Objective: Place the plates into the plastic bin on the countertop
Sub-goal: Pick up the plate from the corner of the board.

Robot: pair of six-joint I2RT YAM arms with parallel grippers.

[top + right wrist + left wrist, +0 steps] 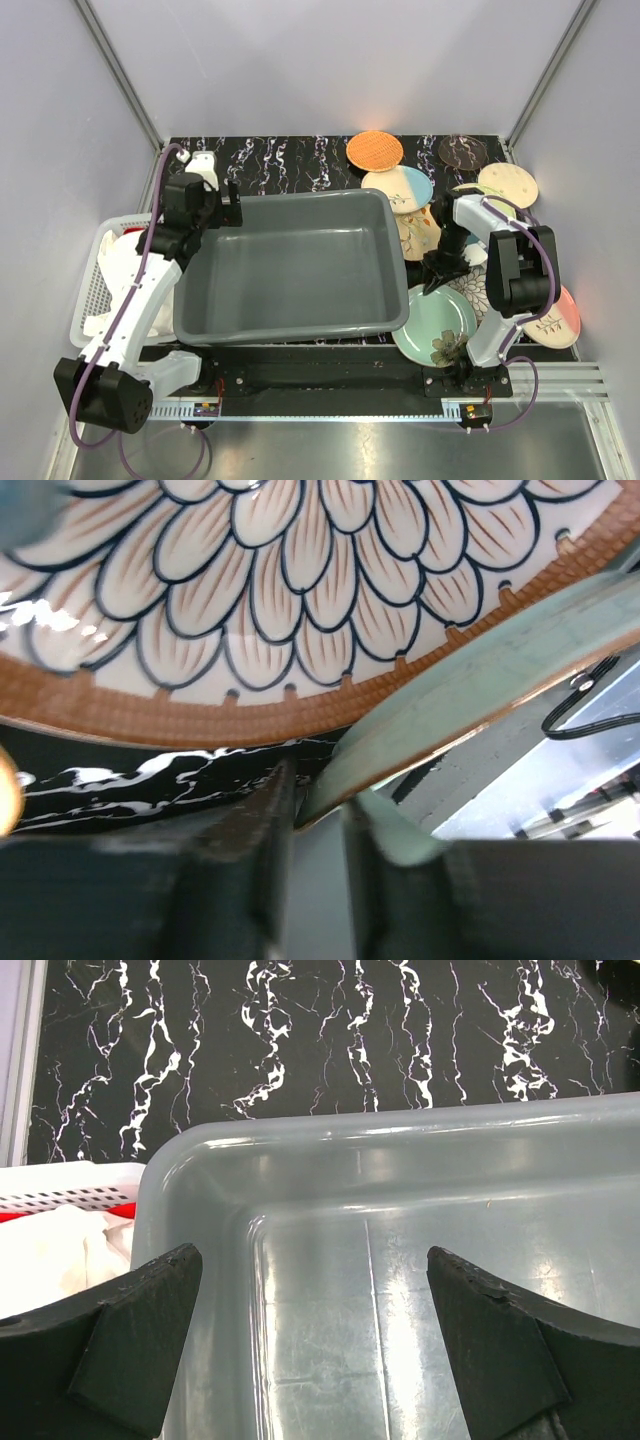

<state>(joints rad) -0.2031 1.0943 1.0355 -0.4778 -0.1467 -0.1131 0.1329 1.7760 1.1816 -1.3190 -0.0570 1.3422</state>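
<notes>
At the middle of the surface: we find the plastic bin, grey with a rolled rim, its long sides running 9 to 3 o'clock on black stone veined in white.
Plates from 12 to 2 o'clock of the bin: the orange woven plate is farthest back. The dark patterned plate is at its 3 o'clock and the cream-and-blue plate at its 6 o'clock. The peach plate lies further toward 3 o'clock. Several of them overlap.
Plates at 4 o'clock of the bin: the teal plate, with a flower spray, sits just outside the bin's near right corner. The cream-and-pink plate is at its 3 o'clock, partly behind the right arm.
Left fingers: spread wide and holding nothing, over the bin's 10 o'clock corner. The wrist view looks down between them onto the rim and inner wall.
Right fingers: drawn close on the teal plate's 12 o'clock edge, one on either side of its rim. In the wrist view the rim fills the gap, so we read a pinch.
Beyond that rim: a petal-patterned plate, cream with blue outlines and a brown border. The teal edge crosses in front of it.
At 9 o'clock of the bin: the white mesh basket holds cloth. We cannot tell whether it touches the bin's wall.
Plates and bin: every plate we see lies outside the bin.
</notes>
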